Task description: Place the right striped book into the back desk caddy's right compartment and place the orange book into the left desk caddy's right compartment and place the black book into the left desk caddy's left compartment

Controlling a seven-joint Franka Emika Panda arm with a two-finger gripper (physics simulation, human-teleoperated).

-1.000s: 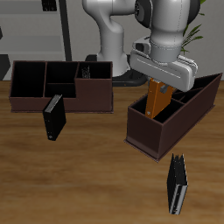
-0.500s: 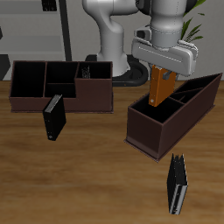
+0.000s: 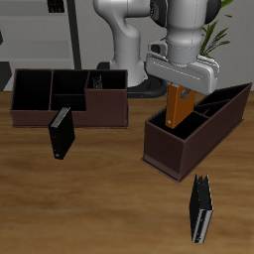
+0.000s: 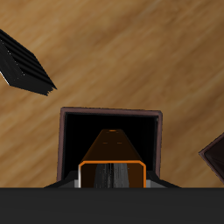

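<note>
My gripper [image 3: 180, 96] is shut on the orange book [image 3: 178, 112] and holds it upright. The book's lower end is over, or just inside, the end compartment of the left desk caddy [image 3: 169, 149], the end nearer the table's front edge. In the wrist view the orange book [image 4: 112, 163] hangs above that dark compartment [image 4: 109, 127]. The back desk caddy [image 3: 30, 117] holds a thin striped book [image 3: 96, 80] in one end compartment. A black book [image 3: 62, 133] stands on the table in front of it. Another dark striped book [image 3: 201, 209] stands near the table's front edge.
The robot's base [image 3: 124, 50] stands behind the two caddies. A plant [image 3: 220, 38] is at the back behind the left caddy. The dark striped book also shows in the wrist view [image 4: 24, 66], beside the caddy.
The gripper with the orange book rose and shifted slightly, then came back down a little over the left caddy. Both books on the table stayed put.
</note>
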